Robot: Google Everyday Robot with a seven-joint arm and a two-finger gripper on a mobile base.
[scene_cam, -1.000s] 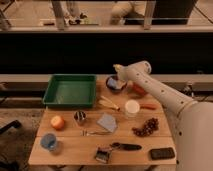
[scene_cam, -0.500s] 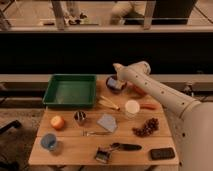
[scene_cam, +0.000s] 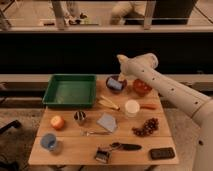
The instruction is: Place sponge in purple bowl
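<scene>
The small dark purple bowl (scene_cam: 115, 85) stands at the back of the wooden table, between the green tray and the red-orange bowl. The light-blue sponge (scene_cam: 115, 84) lies inside it. My gripper (scene_cam: 121, 76) hangs from the white arm well above the bowl's right rim, high over the sponge. The arm reaches in from the right side of the view.
A green tray (scene_cam: 70, 90) sits back left and a red-orange bowl (scene_cam: 141, 87) right of the purple bowl. A white cup (scene_cam: 132, 107), grey-blue sheet (scene_cam: 107, 121), metal cup (scene_cam: 80, 117), orange fruit (scene_cam: 57, 121), blue cup (scene_cam: 48, 141), grapes (scene_cam: 146, 126) and black phone (scene_cam: 162, 153) stand nearer.
The gripper has lifted a little from the purple bowl and moved slightly right. The sponge now lies in the bowl.
</scene>
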